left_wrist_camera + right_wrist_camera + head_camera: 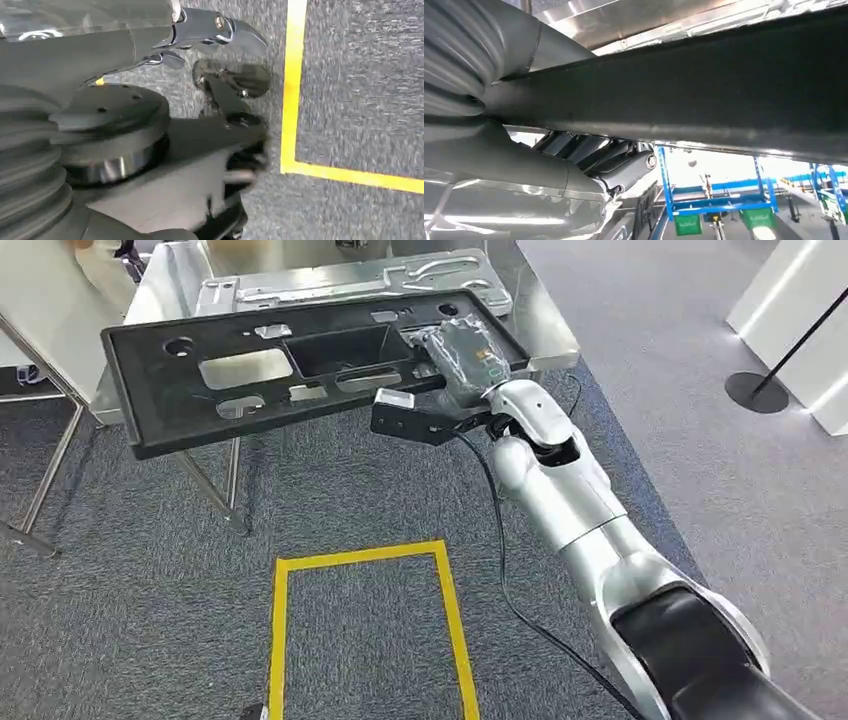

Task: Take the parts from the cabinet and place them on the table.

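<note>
The long black plastic panel (pixel 300 365) hangs tilted in the air just in front of the counter (pixel 545 325), its left end reaching past the counter's left corner and its right end over the near edge. It has a rectangular recess in the middle and several cut-out slots along its length. On the counter behind it lies a flat silver metal part (pixel 360 280), stretched along the far side.

The right hand (pixel 462 358) grips the panel at its right end. From the head view the back of the hand, wrapped in clear film, lies on top of the panel. In the right wrist view the dark fingers (pixel 594 152) lie on the panel's upper face while the thumb side rests against the lower face, so the panel (pixel 704 95) is clamped between them.

The left hand (pixel 215 35) hangs low over grey carpet (pixel 360 80) beside a yellow tape line (pixel 292 85). Its fingers (pixel 235 30) curl slightly with nothing between them; how far apart they stand cannot be told for sure.
</note>
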Tool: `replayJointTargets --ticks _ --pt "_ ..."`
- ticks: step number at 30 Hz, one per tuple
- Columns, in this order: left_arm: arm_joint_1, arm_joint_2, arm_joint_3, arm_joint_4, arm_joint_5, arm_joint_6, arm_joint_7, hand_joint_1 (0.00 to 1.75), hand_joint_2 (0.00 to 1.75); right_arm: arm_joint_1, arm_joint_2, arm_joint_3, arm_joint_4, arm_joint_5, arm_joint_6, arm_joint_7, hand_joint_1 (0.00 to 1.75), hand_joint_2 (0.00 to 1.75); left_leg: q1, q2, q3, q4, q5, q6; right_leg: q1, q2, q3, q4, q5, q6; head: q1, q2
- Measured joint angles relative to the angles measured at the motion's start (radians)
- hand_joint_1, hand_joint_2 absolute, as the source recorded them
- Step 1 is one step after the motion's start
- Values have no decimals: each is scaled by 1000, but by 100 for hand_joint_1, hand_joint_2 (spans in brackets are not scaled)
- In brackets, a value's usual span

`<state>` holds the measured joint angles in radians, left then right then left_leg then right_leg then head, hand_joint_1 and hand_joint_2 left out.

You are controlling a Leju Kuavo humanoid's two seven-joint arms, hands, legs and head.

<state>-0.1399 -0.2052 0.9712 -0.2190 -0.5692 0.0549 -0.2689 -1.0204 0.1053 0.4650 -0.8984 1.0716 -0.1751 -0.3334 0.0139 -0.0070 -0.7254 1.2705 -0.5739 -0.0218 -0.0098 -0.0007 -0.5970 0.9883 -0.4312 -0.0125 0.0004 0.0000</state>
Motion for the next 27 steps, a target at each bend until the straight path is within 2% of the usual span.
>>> replayJointTargets --ticks 1,2,3,5,6,7,10,11,12,13,15,16,17,18,19,21,22,25,26,27 --pt "1 0 0 0 0 0 0 0 175 2 0 0 0 0 0 0 175 175 0 0 -30 57 -13 -2 0 0 0 1 0 0 -1 0" --pt "2 0 0 0 0 0 0 0 175 5 0 0 0 0 1 0 175 175 0 0 -37 63 0 -3 0 0 1 2 -2 0 0 0" --pt "2 0 0 0 0 0 0 0 175 5 0 0 0 0 1 0 175 175 1 1 -20 23 33 -3 0 1 2 5 -4 0 -1 0" --pt "2 1 0 0 0 0 -3 0 175 5 0 0 -1 0 2 0 175 175 3 2 68 -161 129 1 -1 4 7 12 -13 6 0 0" --pt "2 1 0 0 0 0 -4 0 175 5 0 0 -2 0 2 0 175 175 4 3 100 -234 142 5 -1 4 7 17 -19 11 0 0" --pt "2 1 0 0 1 0 -4 0 175 3 0 0 -2 0 3 0 175 175 -3 2 113 -251 131 10 7 6 3 23 -21 16 -1 0" --pt "3 1 0 0 2 0 -5 0 175 4 0 1 -2 0 6 0 175 175 -6 -2 109 -246 130 27 5 4 3 16 -20 30 1 0" --pt "3 1 0 0 4 0 -5 0 175 2 1 1 -2 0 9 0 175 175 -1 -1 113 -255 135 36 5 4 4 18 -23 37 -1 0" --pt "4 1 0 0 4 0 -7 0 175 -1 2 0 -2 0 11 0 175 175 2 -1 117 -260 137 40 1 3 -2 36 -37 42 3 0" --pt "3 1 0 0 4 0 -9 0 175 -6 2 1 -2 -1 13 0 175 175 2 0 118 -261 136 46 1 3 -27 85 -67 47 6 0" --pt "2 1 0 0 4 1 -13 0 175 -9 2 1 -2 -3 15 0 175 175 2 0 119 -260 134 50 -2 3 -111 255 -139 54 6 0" --pt "3 1 0 0 4 4 -14 0 175 -8 1 1 -1 -4 16 0 175 175 2 0 119 -260 133 51 -3 3 -152 327 -158 57 6 0" --pt "4 1 0 0 4 6 -15 0 175 -8 1 1 2 -4 17 0 175 175 2 0 120 -259 132 51 -4 3 -172 352 -152 57 6 0" --pt "4 1 0 0 3 6 -16 0 175 -8 1 0 3 -5 16 1 175 175 2 -1 123 -258 128 51 -5 3 -164 321 -120 56 6 0" --pt "3 0 0 0 3 6 -16 0 175 -9 1 0 3 -6 15 1 175 175 2 -3 127 -257 125 49 -5 3 -131 246 -71 53 6 0" --pt "3 -1 0 0 2 6 -15 0 175 -13 1 0 3 -8 14 1 175 175 2 -5 136 -255 115 42 -3 2 -49 60 23 42 6 0" --pt "3 -3 0 0 2 6 -15 0 175 -16 1 0 5 -9 14 1 175 175 -5 -5 135 -252 111 35 5 2 -32 32 11 35 5 0" --pt "0 -3 0 0 1 6 -14 0 175 -16 -1 0 5 -9 13 0 175 175 -1 -4 139 -261 110 20 9 4 -34 23 7 21 6 0" --pt "-1 -3 0 0 0 6 -14 0 175 -16 -1 0 4 -9 13 3 175 175 -6 -4 144 -263 107 13 2 5 -29 15 8 15 4 0" --pt "-1 -3 0 0 0 6 -14 0 175 -16 0 0 4 -9 12 3 175 175 -2 -3 144 -258 97 9 -4 4 -17 6 10 11 6 0"
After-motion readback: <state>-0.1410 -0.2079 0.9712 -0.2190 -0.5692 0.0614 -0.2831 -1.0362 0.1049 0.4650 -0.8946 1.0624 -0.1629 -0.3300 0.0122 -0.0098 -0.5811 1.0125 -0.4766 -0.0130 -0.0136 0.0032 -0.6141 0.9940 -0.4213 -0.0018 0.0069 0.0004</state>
